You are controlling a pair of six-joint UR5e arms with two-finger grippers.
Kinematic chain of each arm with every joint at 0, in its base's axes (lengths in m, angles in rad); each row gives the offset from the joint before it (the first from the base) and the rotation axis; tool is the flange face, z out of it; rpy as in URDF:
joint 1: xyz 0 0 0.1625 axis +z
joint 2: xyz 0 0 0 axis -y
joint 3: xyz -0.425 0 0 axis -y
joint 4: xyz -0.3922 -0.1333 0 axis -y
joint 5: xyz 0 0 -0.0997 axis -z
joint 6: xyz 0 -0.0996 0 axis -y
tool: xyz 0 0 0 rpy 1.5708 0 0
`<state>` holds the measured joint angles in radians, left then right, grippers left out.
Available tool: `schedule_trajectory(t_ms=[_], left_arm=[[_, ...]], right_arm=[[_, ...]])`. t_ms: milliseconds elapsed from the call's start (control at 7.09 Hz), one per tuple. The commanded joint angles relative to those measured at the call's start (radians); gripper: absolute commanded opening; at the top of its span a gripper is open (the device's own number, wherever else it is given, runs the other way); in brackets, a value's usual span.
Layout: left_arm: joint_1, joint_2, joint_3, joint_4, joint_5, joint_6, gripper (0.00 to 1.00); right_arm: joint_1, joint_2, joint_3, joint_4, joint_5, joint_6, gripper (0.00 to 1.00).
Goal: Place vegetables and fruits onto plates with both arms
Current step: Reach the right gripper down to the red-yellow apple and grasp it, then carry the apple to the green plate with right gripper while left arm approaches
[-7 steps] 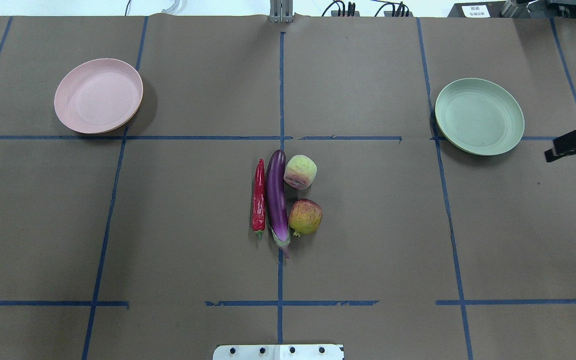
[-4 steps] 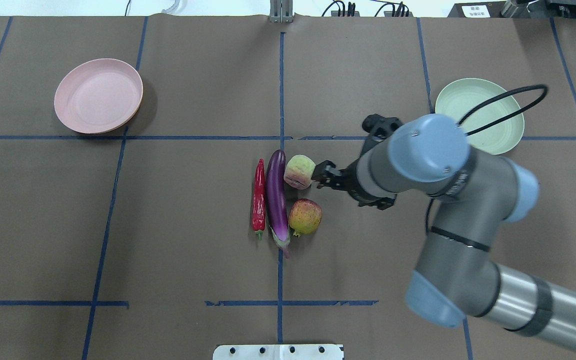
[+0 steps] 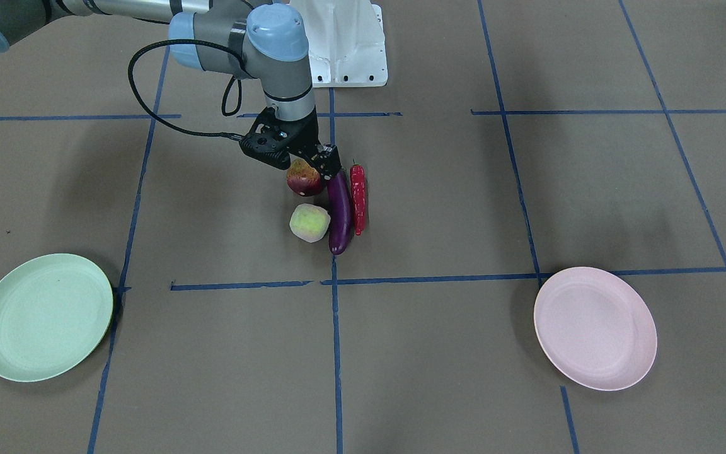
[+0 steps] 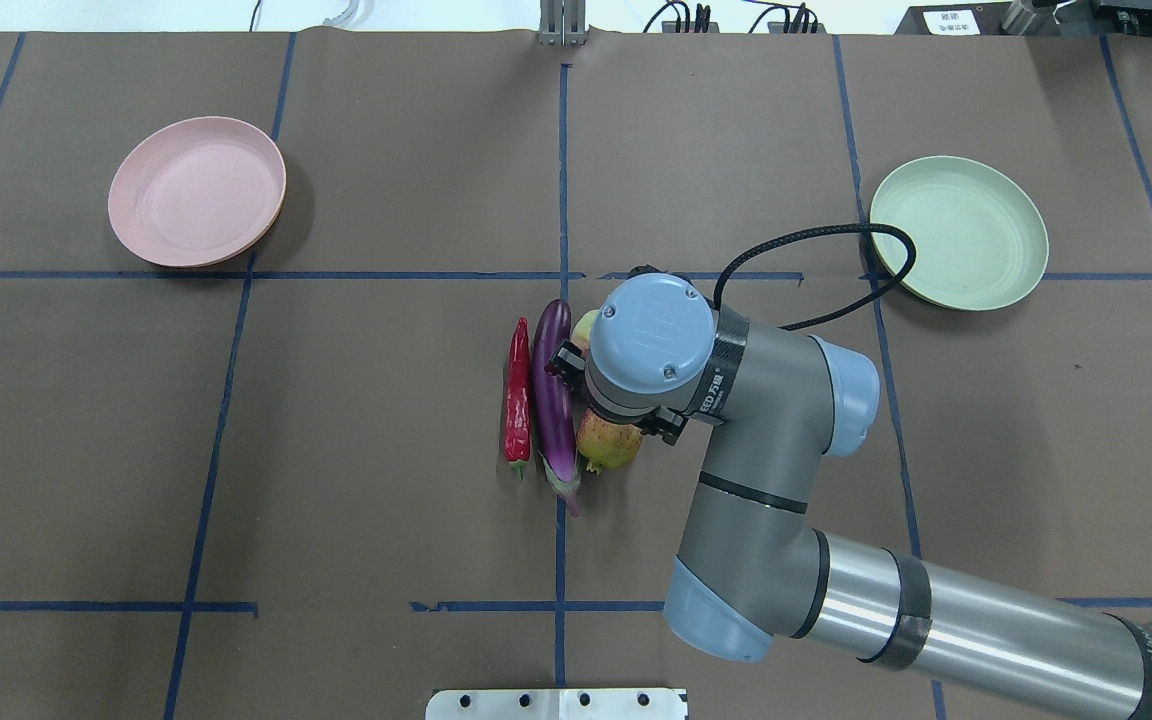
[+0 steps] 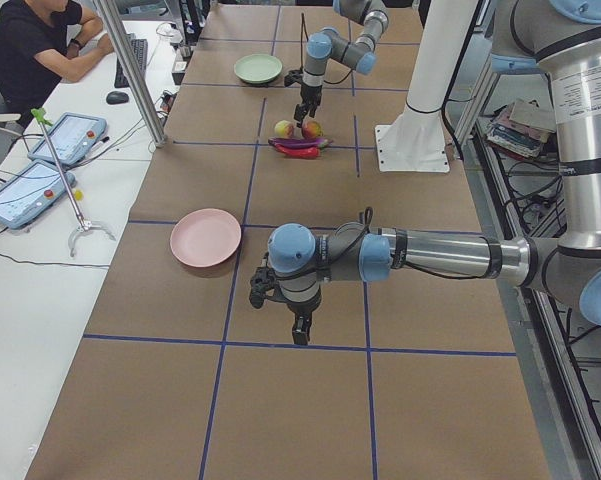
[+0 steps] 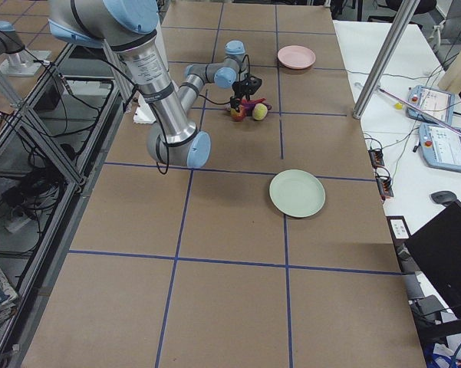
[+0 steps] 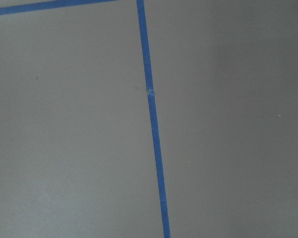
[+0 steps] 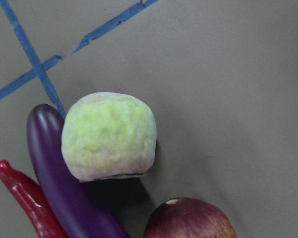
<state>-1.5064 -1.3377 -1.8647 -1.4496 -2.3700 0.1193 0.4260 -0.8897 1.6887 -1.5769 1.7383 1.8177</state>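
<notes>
The pomegranate [image 3: 304,180], the peach [image 3: 309,222], the purple eggplant [image 3: 340,214] and the red chili [image 3: 358,198] lie close together mid-table. My right gripper [image 3: 312,165] points down right over the pomegranate, with its jaws apart on either side of the top. In the overhead view its wrist hides most of the peach and part of the pomegranate [image 4: 608,447]. The right wrist view shows the peach [image 8: 109,136] centred. The mint plate [image 4: 958,232] and the pink plate [image 4: 196,190] are empty. My left gripper [image 5: 298,330] hangs over bare table near the pink plate. I cannot tell whether it is open or shut.
The white robot base [image 3: 344,44] stands behind the produce. A black cable [image 4: 806,250] loops from the right wrist toward the mint plate. Blue tape lines cross the brown table cover. An operator [image 5: 40,40] sits at a side desk.
My right arm has swung in from the right edge, past the peach, and now stands over the pomegranate. The produce and plates have not moved.
</notes>
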Motion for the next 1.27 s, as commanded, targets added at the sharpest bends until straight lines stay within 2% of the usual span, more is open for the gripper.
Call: schedule_trajectory(t_ms=[0,282,423,564,706,988,1129], left_arm=[[0.000,0.000,-0.001,0.000,0.000,-0.001,1.00],[0.000,0.000,-0.004,0.000,0.000,-0.001,1.00],[0.000,0.002,-0.007,0.000,0.000,-0.001,1.00],[0.000,0.002,-0.010,0.000,0.000,-0.001,1.00],[0.000,0.002,-0.014,0.000,-0.003,-0.004,1.00],[0.002,-0.020,-0.022,-0.002,-0.002,-0.003,1.00],[0.002,-0.041,-0.014,-0.002,-0.002,0.003,1.00]], right_arm=[[-0.022,-0.003,-0.009,-0.032,-0.008,0.000,1.00],[-0.053,-0.002,-0.032,-0.032,-0.040,0.002,0.99],[-0.055,0.008,-0.032,-0.034,-0.080,0.006,0.66],[-0.053,0.005,-0.015,-0.054,-0.094,0.005,0.06],[-0.049,-0.011,0.009,-0.064,-0.094,0.005,0.01],[-0.032,-0.229,0.373,-0.254,-0.082,-0.047,0.00],[-0.003,-0.232,0.406,-0.340,-0.086,-0.117,0.00]])
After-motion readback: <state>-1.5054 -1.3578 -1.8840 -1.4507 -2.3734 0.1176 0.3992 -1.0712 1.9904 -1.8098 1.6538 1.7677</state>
